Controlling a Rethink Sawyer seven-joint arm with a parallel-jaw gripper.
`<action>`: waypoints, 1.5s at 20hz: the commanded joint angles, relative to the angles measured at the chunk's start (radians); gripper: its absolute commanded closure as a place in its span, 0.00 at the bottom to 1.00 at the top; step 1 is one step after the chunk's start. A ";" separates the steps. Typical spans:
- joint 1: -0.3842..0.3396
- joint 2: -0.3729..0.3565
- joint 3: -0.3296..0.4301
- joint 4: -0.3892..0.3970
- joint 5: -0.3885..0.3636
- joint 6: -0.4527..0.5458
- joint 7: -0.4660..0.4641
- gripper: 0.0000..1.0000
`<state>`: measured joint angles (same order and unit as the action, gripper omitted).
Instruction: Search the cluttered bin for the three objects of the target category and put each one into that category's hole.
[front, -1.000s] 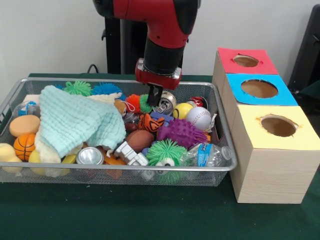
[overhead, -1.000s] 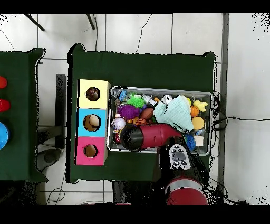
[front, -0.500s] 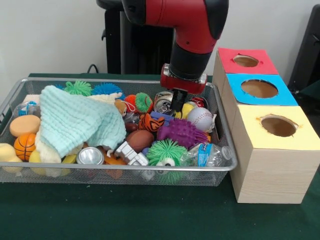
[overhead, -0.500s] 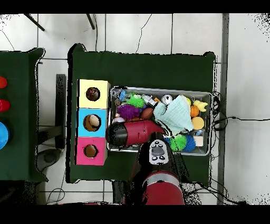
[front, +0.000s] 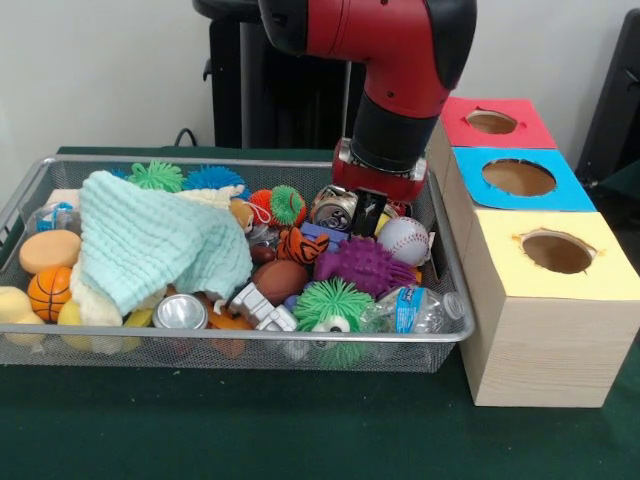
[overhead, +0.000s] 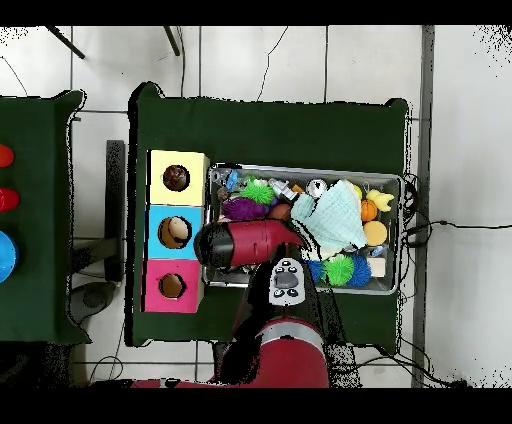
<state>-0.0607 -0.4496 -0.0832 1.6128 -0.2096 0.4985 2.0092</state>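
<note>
Just beside the can (front: 334, 207), low over the bin (front: 440, 300), the gripper (front: 367, 212) is held, its grip impossible to tell; a search step is judged underway, and a move away from the can, toward the baseball and purple toy, is called for next.

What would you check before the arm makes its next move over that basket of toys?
1. Gripper down among the toys beside the crushed can: ok.
2. Gripper holding anything: cannot tell.
3. Baseball free, just beside the gripper: ok.
4. Red, blue and yellow box holes unblocked: ok.
5. Toys under the green cloth visible: not ok.
6. Wire basket close against the boxes: ok.
</note>
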 joint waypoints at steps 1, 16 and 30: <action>-0.006 0.110 0.074 -0.093 0.079 -0.012 0.153 1.00; 0.049 0.167 0.066 -0.165 0.147 -0.031 0.183 1.00; 0.043 0.214 0.051 -0.214 0.198 -0.069 0.140 1.00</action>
<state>0.0109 -0.3187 -0.1759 1.4183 -0.0768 0.5159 2.0092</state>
